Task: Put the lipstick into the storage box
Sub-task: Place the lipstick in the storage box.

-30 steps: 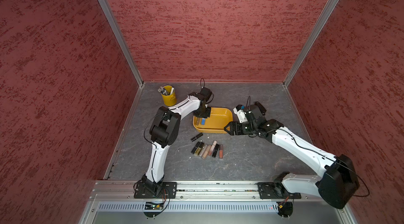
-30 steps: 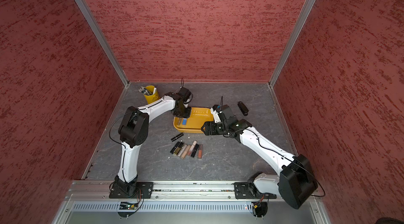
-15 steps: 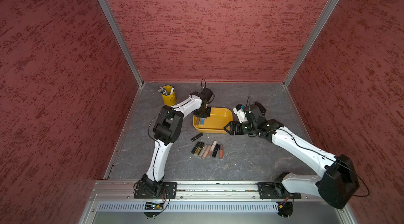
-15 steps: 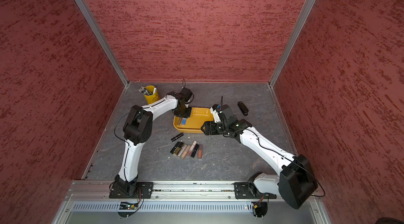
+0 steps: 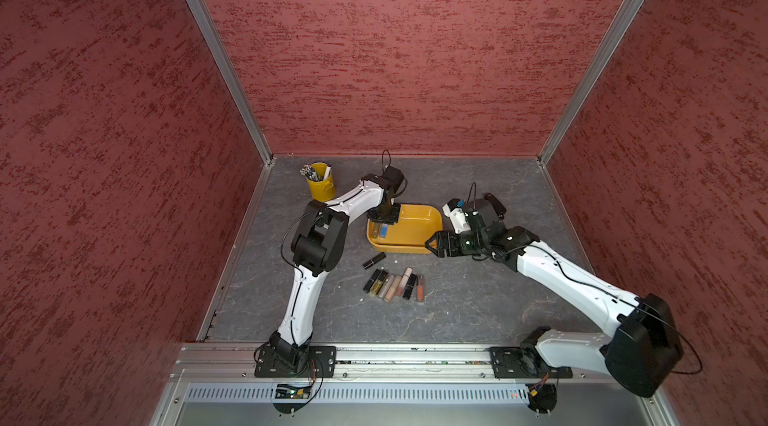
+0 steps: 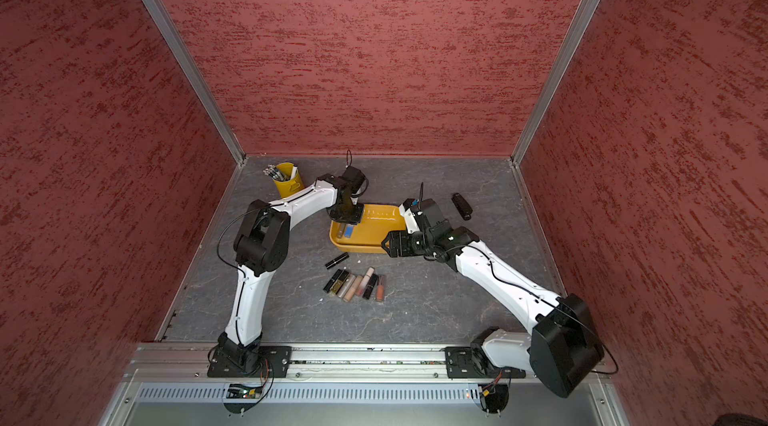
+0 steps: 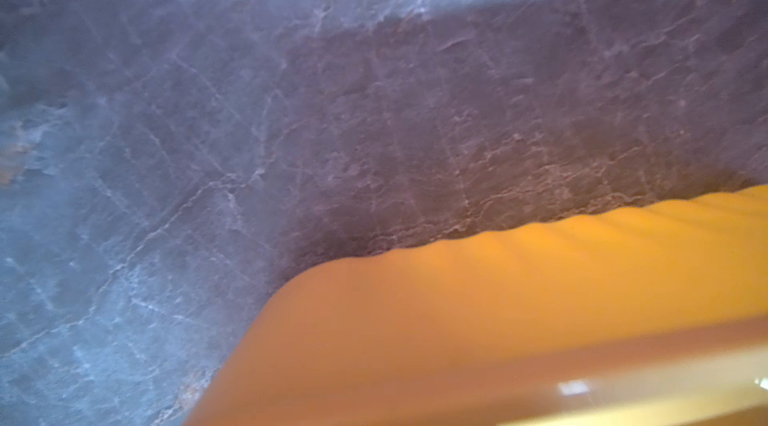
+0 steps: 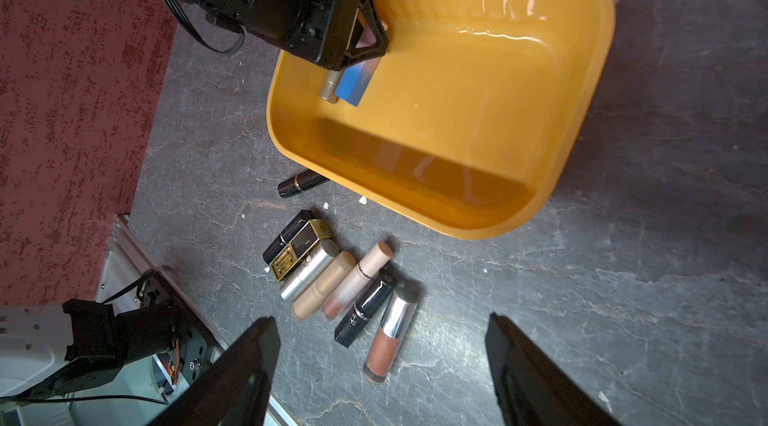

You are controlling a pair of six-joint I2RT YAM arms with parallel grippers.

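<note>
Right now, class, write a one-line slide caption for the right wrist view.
Left gripper over two items in the yellow box; lipsticks lined up on the table.

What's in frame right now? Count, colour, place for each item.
storage box: 1, yellow-orange, mid-table
blue carton: 1, blue, inside the box
metallic tube: 1, silver-gold, inside the box, beside the carton
lone lipstick: 1, black, on the table by the box's near wall
cosmetic tubes: 7, black, gold, silver, beige, pink-brown; row nearer the robot
bucket: 1, yellow, back left, holding pens
dark object: 1, black, back right
left gripper: black, over the carton; jaw state unclear
right gripper: black, open, empty, at the box's other end
</note>
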